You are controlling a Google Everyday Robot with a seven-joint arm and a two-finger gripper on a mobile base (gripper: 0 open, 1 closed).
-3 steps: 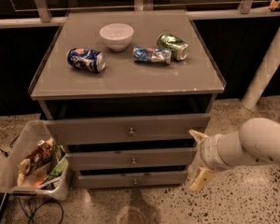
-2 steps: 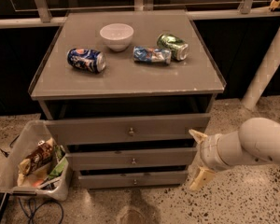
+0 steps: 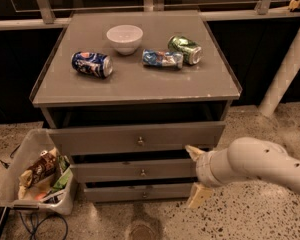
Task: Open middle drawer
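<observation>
The middle drawer [image 3: 115, 172] is a shallow grey front with a small round knob [image 3: 142, 172], between a wider top drawer front [image 3: 90, 140] and a bottom front [image 3: 115, 192]. My gripper [image 3: 195, 174] is at the right end of the middle drawer front, well right of the knob. It is open, with one cream fingertip [image 3: 192, 152] above the drawer's level and the other [image 3: 197, 196] below it. It holds nothing. The white arm [image 3: 260, 166] reaches in from the right.
On the cabinet top [image 3: 135, 86] stand a white bowl [image 3: 124, 38], a blue can [image 3: 92, 64], a crushed can [image 3: 162, 58] and a green can [image 3: 185, 49]. A bin of snack packets [image 3: 32, 176] sits on the floor at the left. A white post [image 3: 287, 66] leans at the right.
My gripper has moved left, closer to the right end of the middle drawer front. The drawers and the things on top have not moved.
</observation>
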